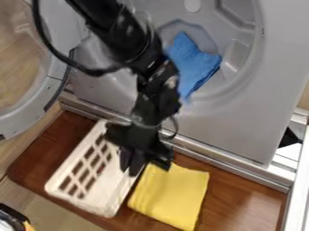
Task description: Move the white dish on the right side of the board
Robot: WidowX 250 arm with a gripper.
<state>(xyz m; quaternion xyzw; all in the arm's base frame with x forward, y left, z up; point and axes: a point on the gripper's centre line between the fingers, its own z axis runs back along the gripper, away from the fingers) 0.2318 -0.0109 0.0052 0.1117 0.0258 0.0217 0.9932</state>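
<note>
basket in white plastic [101, 198], the dish of the task, lies at the near left of the brown board [241, 189], its slotted side facing left. its long axis slants from the lower left up toward the machine. a folded yellow cloth [172, 196] is just beside its right edge, on the same board.

the black gripper [131, 169] hangs down over the basket's right part, close to the long edge that faces the cloth. seen from the gripper, most of the basket lies to the left and toward the viewer, so the coming move probably turns on that near right edge. whether the gripper is clenched, released or holding that edge, i cannot tell. the way to the board's right side leads past the cloth, so the basket would likely need lifting over it or it could drag the cloth along.

behind the gripper, the black arm [124, 38] comes in from the top left, slanting down and to the right, then bends to point almost straight down at the board. farther back is a grey machine front [235, 131], with a blue cloth [192, 63] in its round opening.
</note>
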